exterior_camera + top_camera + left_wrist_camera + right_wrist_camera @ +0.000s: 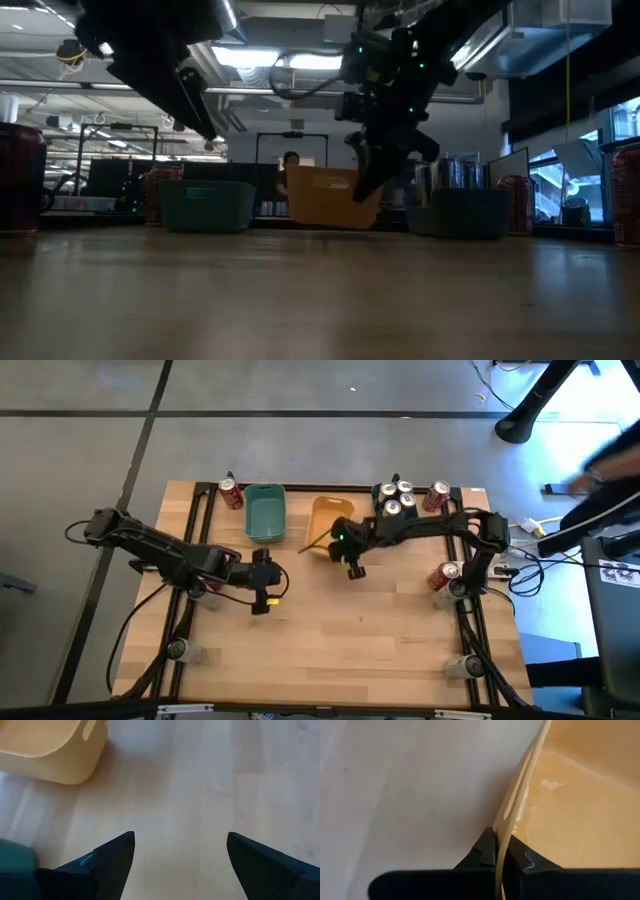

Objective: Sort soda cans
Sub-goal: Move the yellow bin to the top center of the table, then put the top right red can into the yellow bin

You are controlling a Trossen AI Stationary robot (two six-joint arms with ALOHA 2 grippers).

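from above, four silver-topped soda cans (396, 498) sit in the grey plastic bin (380, 510); red cans (232, 493) wait on the wooden worktop (340, 640). right wrist view: right gripper (501, 851) clenched on the yellow plastic bin (580, 800) wall. left gripper (180, 855) released, empty. sorting looks barely begun.

Your high view is evenly lit, with blue-white glare and motion smear at the upper right. Your low view is dim and backlit by ceiling strip lights (250, 55) at top centre, so both arms read as silhouettes. Your wrist views look bright, soft, perhaps slightly overexposed.
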